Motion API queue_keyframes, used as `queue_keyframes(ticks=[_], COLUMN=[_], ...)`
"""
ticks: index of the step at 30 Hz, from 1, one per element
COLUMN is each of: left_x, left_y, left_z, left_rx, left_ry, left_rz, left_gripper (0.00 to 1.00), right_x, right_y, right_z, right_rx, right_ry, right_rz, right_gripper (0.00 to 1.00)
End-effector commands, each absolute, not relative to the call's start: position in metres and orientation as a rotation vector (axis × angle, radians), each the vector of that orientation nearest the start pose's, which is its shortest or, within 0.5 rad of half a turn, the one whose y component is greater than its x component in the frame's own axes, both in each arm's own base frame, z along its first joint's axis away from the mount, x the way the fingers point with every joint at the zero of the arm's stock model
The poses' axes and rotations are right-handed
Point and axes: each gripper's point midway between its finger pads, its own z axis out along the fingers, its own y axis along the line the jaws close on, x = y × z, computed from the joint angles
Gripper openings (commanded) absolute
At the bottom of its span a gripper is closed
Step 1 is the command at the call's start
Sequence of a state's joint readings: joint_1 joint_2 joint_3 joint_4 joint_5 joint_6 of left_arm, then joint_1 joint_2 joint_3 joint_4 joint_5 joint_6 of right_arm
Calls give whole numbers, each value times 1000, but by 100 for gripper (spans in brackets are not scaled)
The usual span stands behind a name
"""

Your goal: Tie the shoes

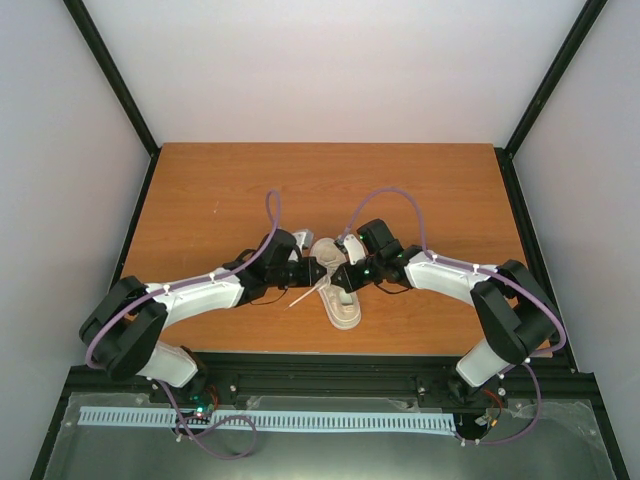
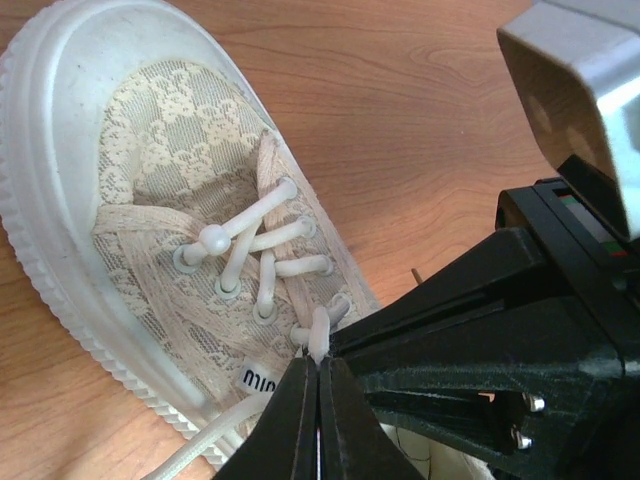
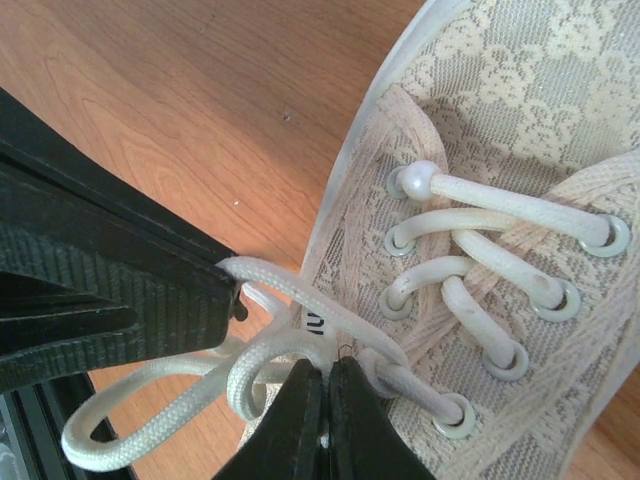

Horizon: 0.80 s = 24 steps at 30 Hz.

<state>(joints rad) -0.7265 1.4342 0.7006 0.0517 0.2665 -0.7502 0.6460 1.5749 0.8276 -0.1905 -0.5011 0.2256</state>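
The sneaker [image 2: 150,150] has a cream, lace-patterned cloth upper. In the left wrist view its smooth, faintly glossy rubbery toe cap sits at 11 o'clock, above a ribbed sole edge. The laces [image 3: 520,205] are matt woven cord. The table [image 2: 400,100] is satin wood grain. The left gripper [image 2: 318,368] is matt black plastic.

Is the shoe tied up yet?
Not yet. The laces on the shoe hang in loose loops, with no tight bow.
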Motion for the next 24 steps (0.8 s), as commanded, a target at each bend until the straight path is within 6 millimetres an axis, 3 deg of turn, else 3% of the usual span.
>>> queue_keyframes(ticks=[1,9,18,20,24], left_x=[266,252,246,248,254], left_y=[-301,-308,-311,-309,-299], left_z=[122,125,107,106,113], left_rx=[205,374,439,429,384], left_ry=[2366,2326,2390,2393,2381], left_rz=[-1081,-1131,-1122,-1101,-1035], left_gripper=[1,1,2,8,31], right_x=[251,256,259,258,256], right_y=[287,288,289,289,287], right_z=[71,71,77,76,74], right_rx=[-740,-690,-668,-666,-666], right_ry=[2526,2534,2513,2512,2518], right_rz=[916,907,920,921,920], right_gripper=[3,3,3,3,3])
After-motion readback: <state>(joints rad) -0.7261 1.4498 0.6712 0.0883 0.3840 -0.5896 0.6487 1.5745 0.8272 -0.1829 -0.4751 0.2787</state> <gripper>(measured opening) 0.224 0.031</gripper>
